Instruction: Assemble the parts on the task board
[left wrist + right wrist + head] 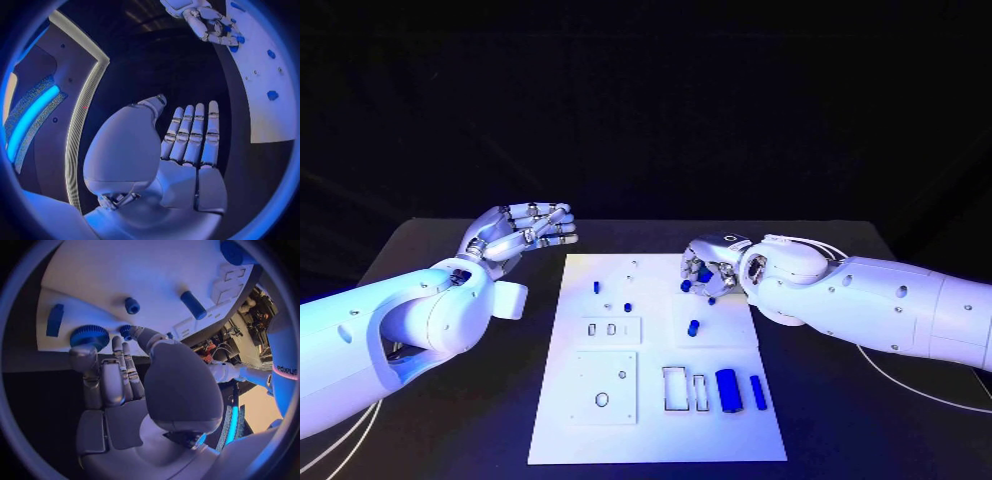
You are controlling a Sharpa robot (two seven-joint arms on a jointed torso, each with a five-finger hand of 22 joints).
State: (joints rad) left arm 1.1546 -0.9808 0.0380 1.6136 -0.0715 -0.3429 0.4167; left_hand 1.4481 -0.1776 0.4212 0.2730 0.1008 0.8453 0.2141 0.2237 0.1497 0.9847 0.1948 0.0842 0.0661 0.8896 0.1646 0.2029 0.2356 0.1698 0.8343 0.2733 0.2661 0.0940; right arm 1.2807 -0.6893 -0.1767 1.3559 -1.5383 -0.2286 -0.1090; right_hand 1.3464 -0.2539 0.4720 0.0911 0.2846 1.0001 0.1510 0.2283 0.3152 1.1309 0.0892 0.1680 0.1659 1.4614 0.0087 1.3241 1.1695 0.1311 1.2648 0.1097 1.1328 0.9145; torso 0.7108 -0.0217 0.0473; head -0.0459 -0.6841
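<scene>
Mid-step at upper right of task board [658, 440]: right hand [708, 268] pinching blue knurled part [89, 335], seating into its hole judged next; left hand [519, 232] part open, idle beside board.

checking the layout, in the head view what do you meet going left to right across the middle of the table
left hand → task board → right hand, which grips a blue part over the board's far right part.
</scene>
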